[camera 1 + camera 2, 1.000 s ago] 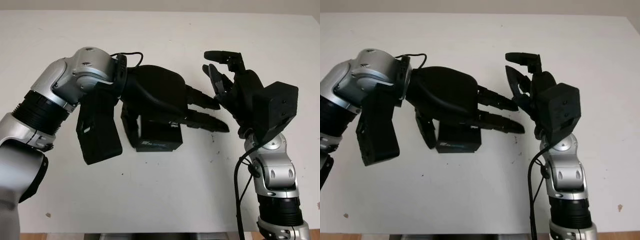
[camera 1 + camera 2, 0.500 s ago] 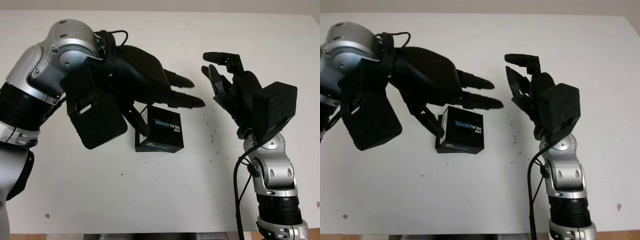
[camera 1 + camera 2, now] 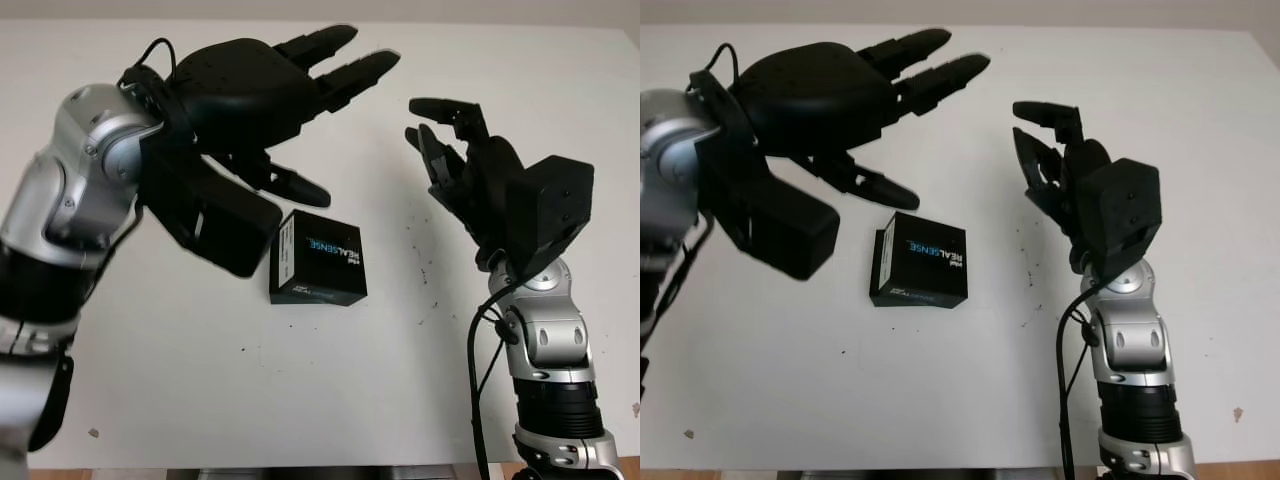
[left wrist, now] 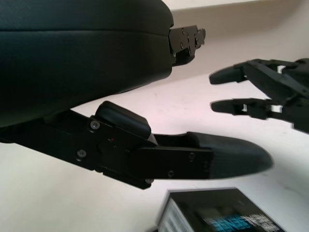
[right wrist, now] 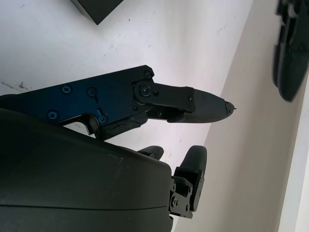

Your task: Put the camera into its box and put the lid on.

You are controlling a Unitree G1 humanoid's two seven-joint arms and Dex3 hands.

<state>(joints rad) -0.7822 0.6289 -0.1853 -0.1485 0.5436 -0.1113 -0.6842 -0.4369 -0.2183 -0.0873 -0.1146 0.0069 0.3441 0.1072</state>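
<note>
Left hand (image 3: pixel 262 95) is empty, raised above and behind the box (image 3: pixel 318 259); right hand (image 3: pixel 462 165) also holds nothing, up to the box's right. Box sits shut on the table (image 3: pixel 300 380). Check the lid's seated flush before you retract.

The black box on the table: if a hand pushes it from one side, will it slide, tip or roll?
The black box is low, flat-faced and lies flat, so it probably slides rather than tips or rolls. It looks stiff, likely cardboard. The smooth white table should offer little resistance.
</note>
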